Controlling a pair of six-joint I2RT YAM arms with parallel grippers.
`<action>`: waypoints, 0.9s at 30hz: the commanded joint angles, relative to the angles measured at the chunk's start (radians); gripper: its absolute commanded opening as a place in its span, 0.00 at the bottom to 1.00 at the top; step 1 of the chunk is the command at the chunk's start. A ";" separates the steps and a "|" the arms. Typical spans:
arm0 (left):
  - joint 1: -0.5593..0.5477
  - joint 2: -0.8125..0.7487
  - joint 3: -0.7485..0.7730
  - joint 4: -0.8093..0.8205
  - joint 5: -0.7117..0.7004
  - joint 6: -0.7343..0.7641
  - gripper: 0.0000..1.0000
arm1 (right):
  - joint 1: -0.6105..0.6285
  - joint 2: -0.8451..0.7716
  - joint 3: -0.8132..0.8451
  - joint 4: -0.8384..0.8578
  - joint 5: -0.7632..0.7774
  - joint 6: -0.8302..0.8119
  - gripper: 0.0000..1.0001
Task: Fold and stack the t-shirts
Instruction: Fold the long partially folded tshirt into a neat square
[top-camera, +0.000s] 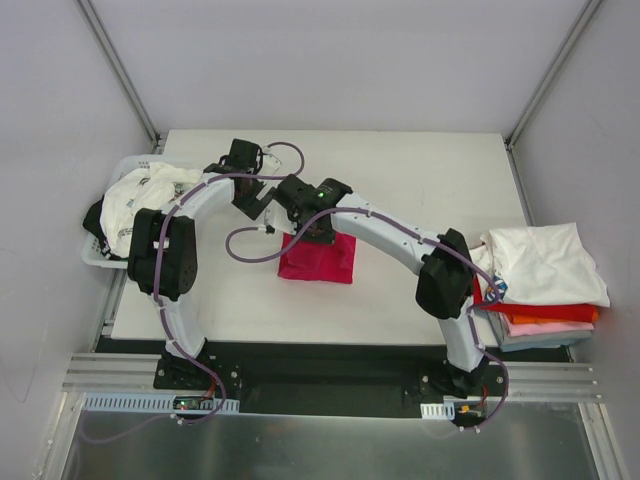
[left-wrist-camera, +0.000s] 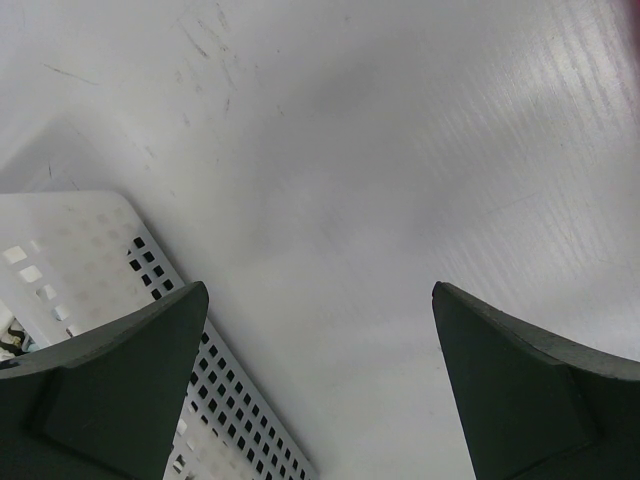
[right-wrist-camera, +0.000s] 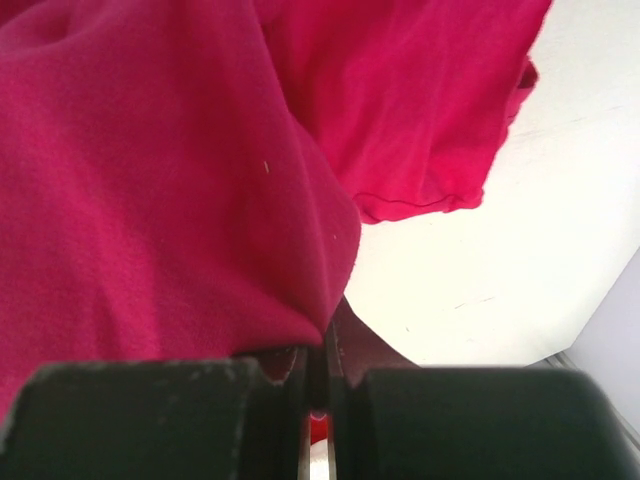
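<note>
A crimson-magenta t-shirt (top-camera: 320, 258) lies partly folded at the table's middle. My right gripper (top-camera: 283, 212) is above the middle of its far edge, shut on a fold of the crimson cloth (right-wrist-camera: 180, 190), which fills most of the right wrist view. My left gripper (top-camera: 252, 203) hovers just left of it, open and empty; its fingers (left-wrist-camera: 110, 380) frame bare table. A stack of folded t-shirts (top-camera: 545, 280), white on top over red, orange and pink, sits at the right edge. White printed and dark t-shirts (top-camera: 140, 205) lie heaped in the basket.
The white plastic basket (top-camera: 93, 256) stands at the table's left edge; its perforated wall (left-wrist-camera: 90, 250) shows in the left wrist view. Purple cables loop off both arms. Grey walls close in the table.
</note>
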 joint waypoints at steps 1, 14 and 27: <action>-0.005 -0.059 -0.006 0.008 -0.004 0.009 0.96 | -0.028 0.027 0.082 -0.006 0.006 -0.038 0.01; -0.006 -0.070 -0.012 0.008 -0.007 0.011 0.95 | -0.115 0.145 0.180 -0.002 0.028 -0.102 0.01; -0.006 -0.095 -0.038 0.009 -0.002 0.012 0.95 | -0.180 0.251 0.220 0.066 0.022 -0.171 0.02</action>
